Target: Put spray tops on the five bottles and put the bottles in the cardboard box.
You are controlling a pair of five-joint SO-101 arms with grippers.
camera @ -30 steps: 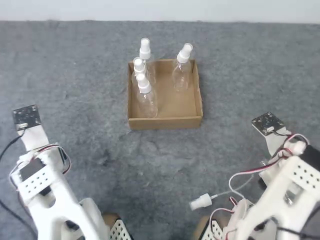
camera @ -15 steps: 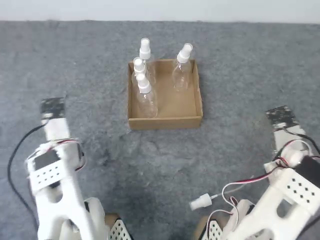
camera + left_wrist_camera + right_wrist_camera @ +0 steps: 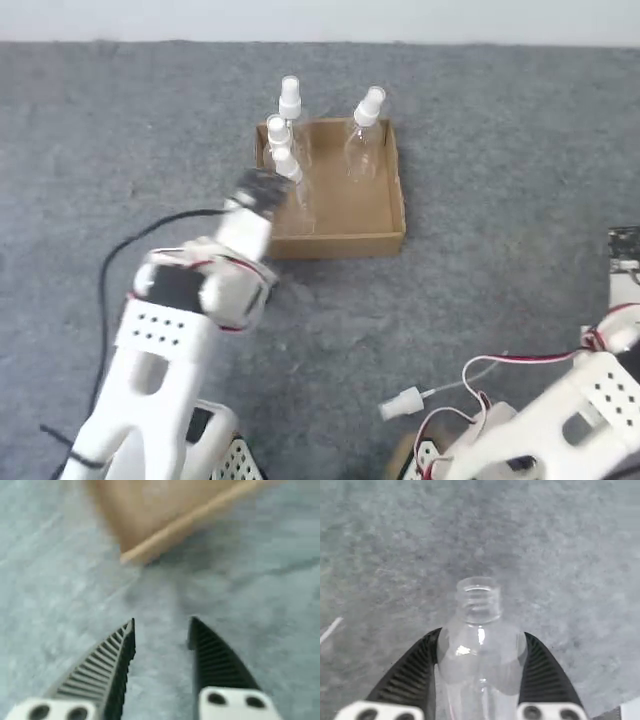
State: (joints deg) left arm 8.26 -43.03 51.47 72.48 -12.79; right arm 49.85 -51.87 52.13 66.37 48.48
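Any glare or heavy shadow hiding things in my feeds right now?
Right wrist view: small glints on the bottle in the right gripper, neck readable. High view: even light, soft shadow inside the cardboard box. Left wrist view: faint shadow along that box's edge, no glare.

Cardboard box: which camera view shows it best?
The high view: it shows nearly the whole cardboard box, with capped bottles standing inside, though an arm overlaps one front corner. The left wrist view catches one blurred corner.
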